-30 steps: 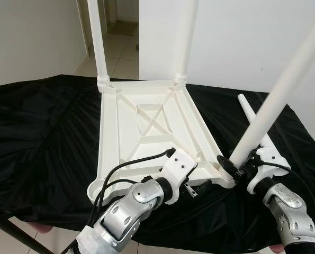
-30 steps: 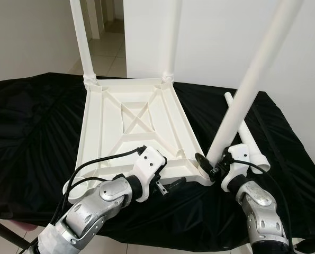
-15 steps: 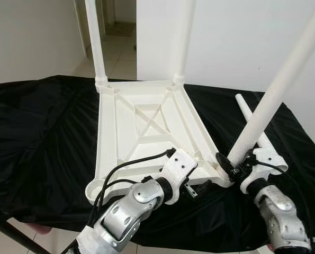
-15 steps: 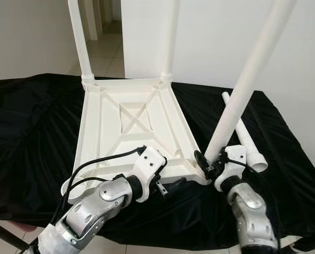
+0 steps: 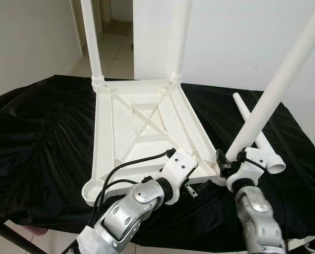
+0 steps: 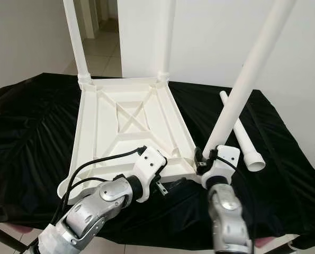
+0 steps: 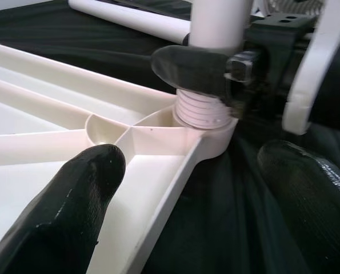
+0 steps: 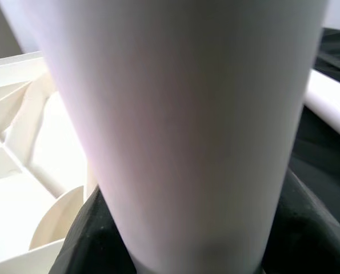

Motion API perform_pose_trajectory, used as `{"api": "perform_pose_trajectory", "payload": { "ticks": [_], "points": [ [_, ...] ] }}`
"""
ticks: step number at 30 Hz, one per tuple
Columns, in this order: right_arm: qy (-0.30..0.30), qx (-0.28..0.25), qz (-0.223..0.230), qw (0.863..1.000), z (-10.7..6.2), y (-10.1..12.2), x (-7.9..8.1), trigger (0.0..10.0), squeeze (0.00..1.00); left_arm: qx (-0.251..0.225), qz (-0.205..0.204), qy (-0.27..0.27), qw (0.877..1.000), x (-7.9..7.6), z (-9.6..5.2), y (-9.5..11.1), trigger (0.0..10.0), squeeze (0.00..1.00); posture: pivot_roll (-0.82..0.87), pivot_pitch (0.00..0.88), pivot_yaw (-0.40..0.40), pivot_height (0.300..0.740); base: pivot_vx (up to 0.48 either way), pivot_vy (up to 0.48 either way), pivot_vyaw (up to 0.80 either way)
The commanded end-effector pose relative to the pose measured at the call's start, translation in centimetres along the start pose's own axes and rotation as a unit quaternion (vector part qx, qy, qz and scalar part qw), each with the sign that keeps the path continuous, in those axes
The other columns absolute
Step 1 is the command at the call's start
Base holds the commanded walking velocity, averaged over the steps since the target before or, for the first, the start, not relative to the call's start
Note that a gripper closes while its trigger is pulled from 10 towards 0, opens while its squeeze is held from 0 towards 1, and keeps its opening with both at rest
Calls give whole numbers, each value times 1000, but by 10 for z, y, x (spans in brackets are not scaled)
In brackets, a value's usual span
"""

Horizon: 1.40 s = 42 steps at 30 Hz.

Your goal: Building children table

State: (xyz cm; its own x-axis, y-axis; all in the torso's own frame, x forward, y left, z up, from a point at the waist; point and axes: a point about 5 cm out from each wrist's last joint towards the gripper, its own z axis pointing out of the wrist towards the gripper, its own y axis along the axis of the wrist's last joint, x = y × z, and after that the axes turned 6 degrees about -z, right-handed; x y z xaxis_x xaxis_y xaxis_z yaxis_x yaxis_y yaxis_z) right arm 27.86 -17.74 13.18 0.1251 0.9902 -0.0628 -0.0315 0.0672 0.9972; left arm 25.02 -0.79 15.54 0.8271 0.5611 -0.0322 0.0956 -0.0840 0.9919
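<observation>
My right pincer pinches the third leg just above its threaded foot, which sits at the near right corner socket of the upturned tabletop. The leg's long axis leans up and away to my right, not plumb like the two fitted far legs; I judge it needs righting before it seats. My left pincer is spread, one finger over the tabletop rim, one off the edge, just beside that corner. The spare leg lies flat to the right on the black-draped surface. White walls, tiled doorway behind.
</observation>
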Motion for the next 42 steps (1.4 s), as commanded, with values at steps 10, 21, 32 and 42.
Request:
{"api": "perform_pose_trajectory", "payload": {
  "ticks": [10,21,32,42],
  "points": [
    [15,32,10,999,-6,-7,39,0,0,7,5,-37,999,-5,-1,-1,10000,0,-21,7,-25,740,0,0,0],
    [23,8,32,999,-4,2,43,10000,1000,5,5,-33,999,-2,0,0,10000,0,-33,0,-23,740,0,0,0],
    [33,-43,17,998,-12,13,25,10000,918,3,6,-22,1000,3,-1,0,10000,0,-45,0,-21,740,0,0,0],
    [49,-62,6,997,-32,15,14,10000,0,-3,15,-7,1000,15,-2,3,10000,0,-53,0,-21,740,0,0,0]
  ]
}}
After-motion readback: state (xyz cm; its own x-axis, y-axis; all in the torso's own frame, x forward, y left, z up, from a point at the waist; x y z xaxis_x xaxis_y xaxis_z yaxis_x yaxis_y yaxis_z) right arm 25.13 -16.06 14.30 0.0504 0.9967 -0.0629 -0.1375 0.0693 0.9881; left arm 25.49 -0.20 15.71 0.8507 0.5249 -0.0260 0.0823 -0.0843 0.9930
